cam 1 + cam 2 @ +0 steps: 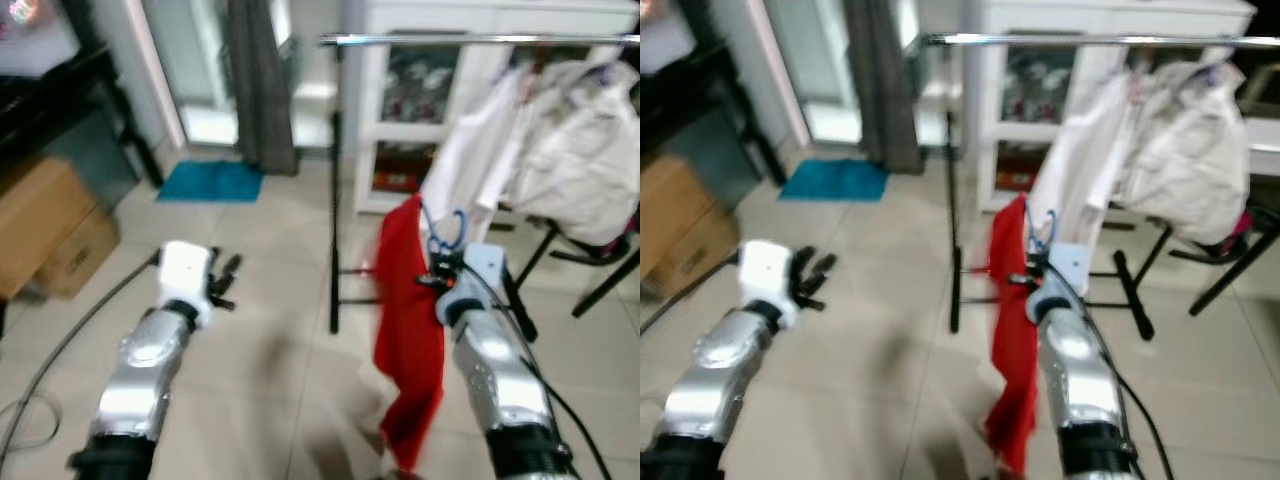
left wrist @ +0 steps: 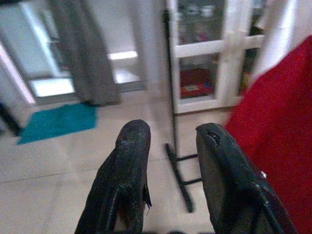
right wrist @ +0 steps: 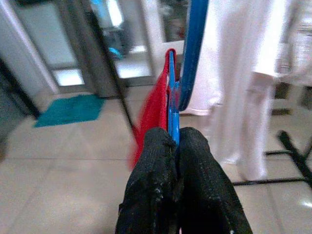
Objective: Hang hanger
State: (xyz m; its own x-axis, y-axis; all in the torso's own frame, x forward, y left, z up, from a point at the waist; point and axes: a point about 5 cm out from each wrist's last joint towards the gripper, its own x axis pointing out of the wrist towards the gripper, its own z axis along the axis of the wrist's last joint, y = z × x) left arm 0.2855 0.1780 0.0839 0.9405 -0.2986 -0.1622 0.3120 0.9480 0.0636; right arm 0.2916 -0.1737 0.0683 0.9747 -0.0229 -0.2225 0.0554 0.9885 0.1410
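Below rail [image 1: 480, 40]: right gripper [image 3: 175, 141] clenched on upright blue hanger [image 1: 446, 232], hook up; left gripper [image 2: 170, 146] released.

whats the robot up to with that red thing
The right tool is shut on a blue plastic hanger with a red cloth garment draped from it, held low in front of the silver metal clothes rail. The hanger is not on the rail yet. The left tool is open, holding nothing.
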